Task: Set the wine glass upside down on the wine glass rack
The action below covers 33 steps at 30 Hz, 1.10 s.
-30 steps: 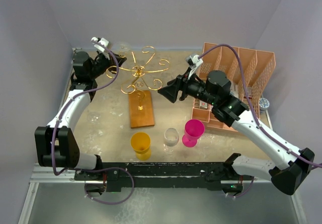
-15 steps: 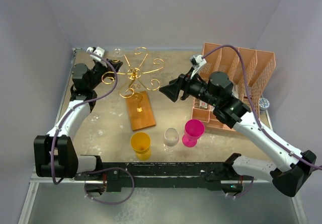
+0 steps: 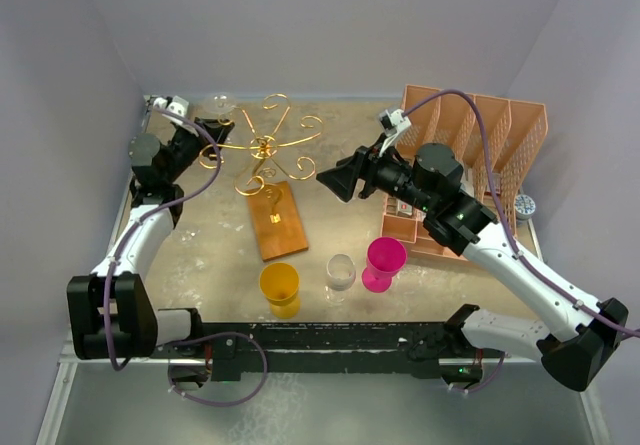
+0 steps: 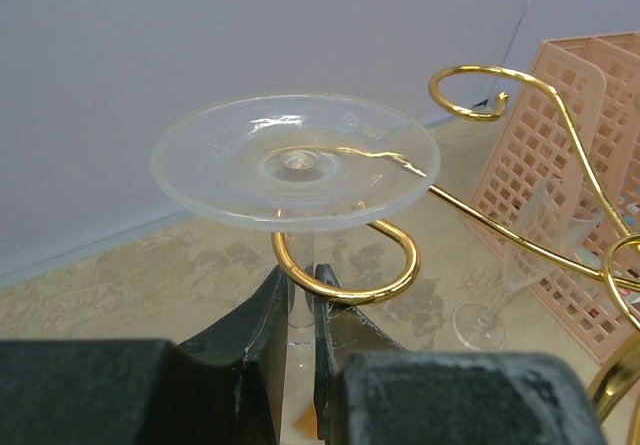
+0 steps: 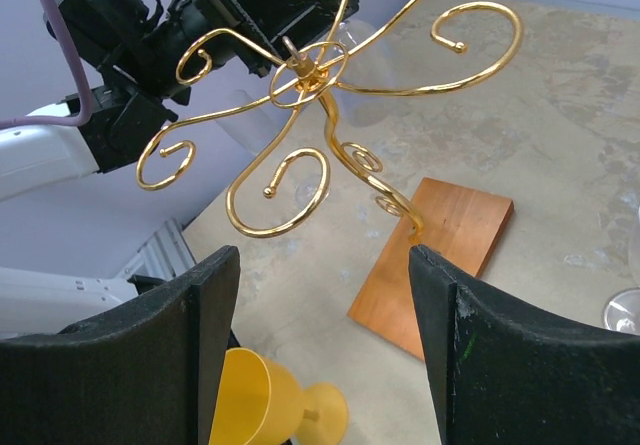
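Wrist view only: left gripper pinches wine glass stem in rack curl; right gripper spread

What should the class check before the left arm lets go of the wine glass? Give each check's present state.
1. The wine glass is upside down, foot on top: ok.
2. Stem inside a spiral arm of the wine glass rack: ok.
3. Foot resting on that wire: cannot tell.
4. Stem held, left gripper shut: ok.
5. Open right gripper apart from rack: ok.
6. Rack's wooden base lying flat: ok.
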Tool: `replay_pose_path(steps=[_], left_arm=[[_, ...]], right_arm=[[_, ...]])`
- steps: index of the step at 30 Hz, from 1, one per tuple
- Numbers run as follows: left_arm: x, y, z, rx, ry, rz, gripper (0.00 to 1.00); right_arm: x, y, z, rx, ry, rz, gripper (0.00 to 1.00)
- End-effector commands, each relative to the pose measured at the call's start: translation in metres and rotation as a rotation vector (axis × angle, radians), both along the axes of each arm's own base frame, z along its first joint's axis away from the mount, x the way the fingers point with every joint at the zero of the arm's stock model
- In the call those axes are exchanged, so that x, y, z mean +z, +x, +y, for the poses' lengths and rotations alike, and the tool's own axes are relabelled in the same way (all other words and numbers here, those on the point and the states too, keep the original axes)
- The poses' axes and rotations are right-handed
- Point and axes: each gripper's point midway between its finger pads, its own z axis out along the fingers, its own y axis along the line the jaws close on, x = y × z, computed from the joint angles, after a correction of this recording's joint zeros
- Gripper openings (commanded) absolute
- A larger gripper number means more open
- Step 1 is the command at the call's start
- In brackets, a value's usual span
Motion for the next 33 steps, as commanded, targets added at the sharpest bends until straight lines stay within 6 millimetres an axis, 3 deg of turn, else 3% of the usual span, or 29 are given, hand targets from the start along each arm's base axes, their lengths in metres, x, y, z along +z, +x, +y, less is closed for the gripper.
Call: replay_pose_path(steps=[1, 9, 15, 23, 27, 33], left_arm=[[0.064, -0.010, 0.008, -0.080, -0.023, -0.174, 0.00], [0.056, -0.023, -0.003, -0.188, -0.006, -0.145, 0.01], [0.049, -0.025, -0.003, -0.184, 0.014, -0.111, 0.12], [0.031, -0.027, 0.006, -0.114, 0.012, -0.062, 0.24], [0.034, -0.026, 0.010, -0.090, 0.008, -0.057, 0.28], [0.020, -0.023, 0.029, 0.011, 0.133, 0.017, 0.31]], right_arm=[[0.025, -0.003, -0.002, -0.008, 0.063, -0.062, 0.71], [0.025, -0.002, -0.001, -0.008, 0.065, -0.061, 0.71], [0.025, -0.001, 0.000, -0.006, 0.066, -0.061, 0.71], [0.024, -0.001, -0.001, -0.010, 0.068, -0.065, 0.71], [0.024, -0.001, -0.002, -0.015, 0.068, -0.068, 0.71], [0.036, 0.002, -0.008, -0.056, 0.087, -0.093, 0.71]])
